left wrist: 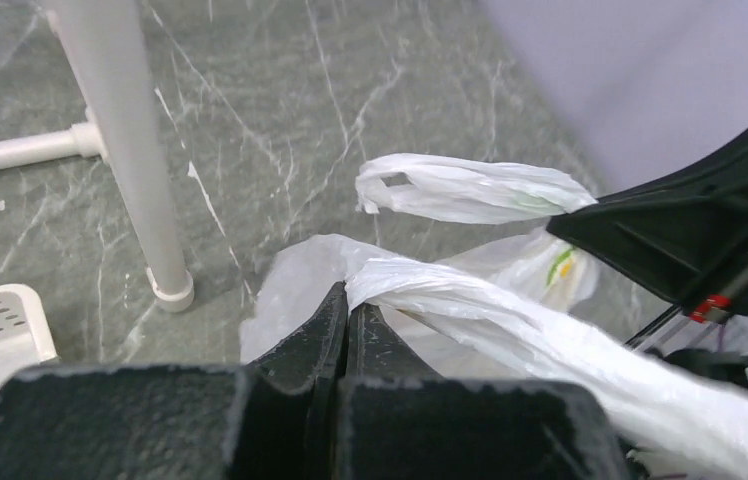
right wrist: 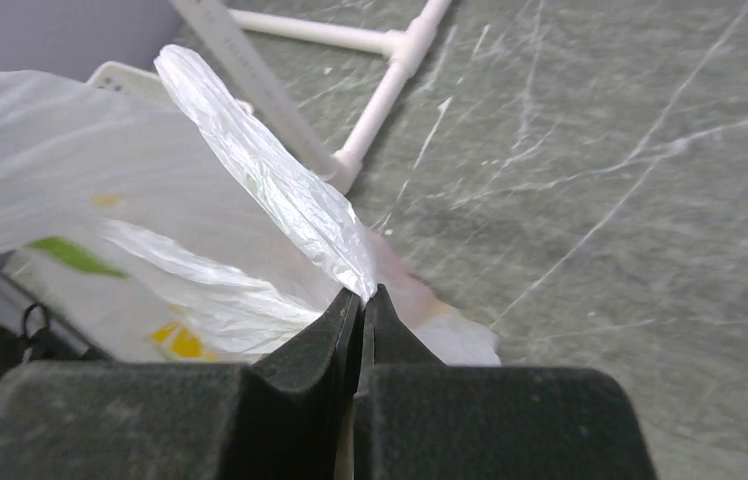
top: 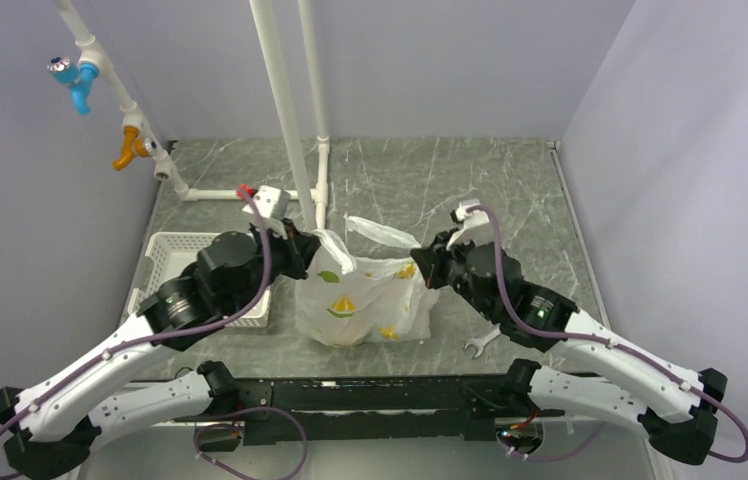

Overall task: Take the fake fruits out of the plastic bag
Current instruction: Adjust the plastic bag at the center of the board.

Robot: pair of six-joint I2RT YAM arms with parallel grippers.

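The plastic bag [top: 365, 300], thin white with yellow and green prints, sits on the table between my two arms. My left gripper [top: 308, 245] is shut on the bag's left handle [left wrist: 470, 310] and holds it up. My right gripper [top: 428, 262] is shut on the bag's right edge, where its other loop handle [right wrist: 270, 190] rises from the jaws. That loop also shows in the left wrist view [left wrist: 470, 190]. The fake fruits are hidden inside the bag; none shows.
A white latticed tray [top: 165, 255] stands left of the bag, under my left arm. White pipes [top: 290, 140] rise behind the bag, with a foot [left wrist: 172, 290] close by. A small wrench [top: 477, 345] lies near the right arm.
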